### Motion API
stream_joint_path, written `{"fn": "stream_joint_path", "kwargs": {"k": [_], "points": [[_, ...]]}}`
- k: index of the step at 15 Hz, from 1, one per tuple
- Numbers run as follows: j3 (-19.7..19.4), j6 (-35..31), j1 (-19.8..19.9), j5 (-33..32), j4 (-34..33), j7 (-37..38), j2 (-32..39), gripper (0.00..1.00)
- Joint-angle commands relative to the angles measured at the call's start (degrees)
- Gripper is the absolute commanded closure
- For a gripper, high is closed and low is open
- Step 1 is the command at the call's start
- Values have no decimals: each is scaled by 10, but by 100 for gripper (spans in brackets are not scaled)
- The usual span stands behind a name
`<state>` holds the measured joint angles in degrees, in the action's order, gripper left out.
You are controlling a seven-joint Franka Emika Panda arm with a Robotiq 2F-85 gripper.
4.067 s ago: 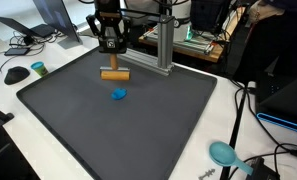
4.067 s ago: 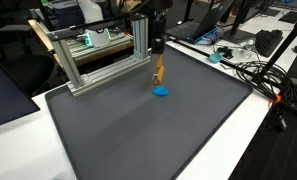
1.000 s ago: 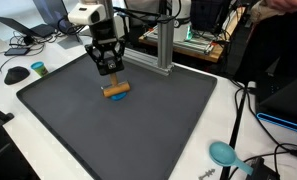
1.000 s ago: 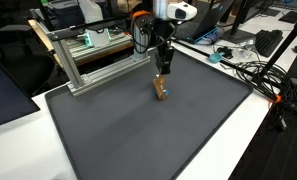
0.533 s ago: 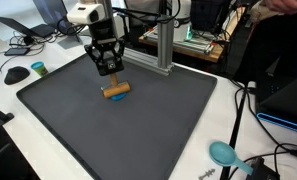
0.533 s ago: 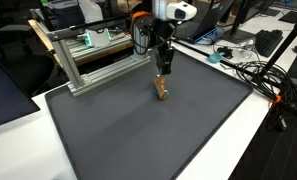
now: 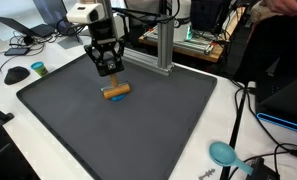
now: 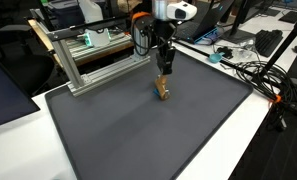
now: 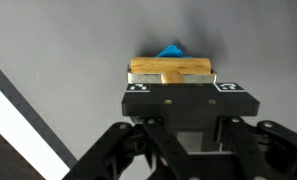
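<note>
A wooden roller lies low over the dark mat, directly on top of a small blue piece that peeks out behind it in the wrist view. My gripper hangs straight down above the roller, shut on its short stem. The roller's long bar runs crosswise just past the fingertips. Whether the bar presses on the blue piece or only covers it is unclear.
An aluminium frame stands at the mat's back edge, close behind the arm. A teal object and cables lie off the mat on the white table. A black mouse sits to the side.
Over the last second nothing has visibly moved. About four seconds ago the roller hung higher and farther back, with the blue piece uncovered on the mat.
</note>
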<state>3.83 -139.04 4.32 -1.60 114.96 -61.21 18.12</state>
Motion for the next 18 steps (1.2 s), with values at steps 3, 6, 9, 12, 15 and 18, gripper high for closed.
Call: {"fn": "stream_joint_path", "kwargs": {"k": [3,6,9,12,15,18], "points": [[20,-26,8,34,-13,-31,36,78],[22,-25,9,39,-13,-39,37,78],[23,-23,8,39,-15,-46,38,78],[22,-22,6,37,-17,-48,39,78],[23,-20,6,35,-19,-49,40,78],[19,-10,2,23,-22,-41,41,78]]}}
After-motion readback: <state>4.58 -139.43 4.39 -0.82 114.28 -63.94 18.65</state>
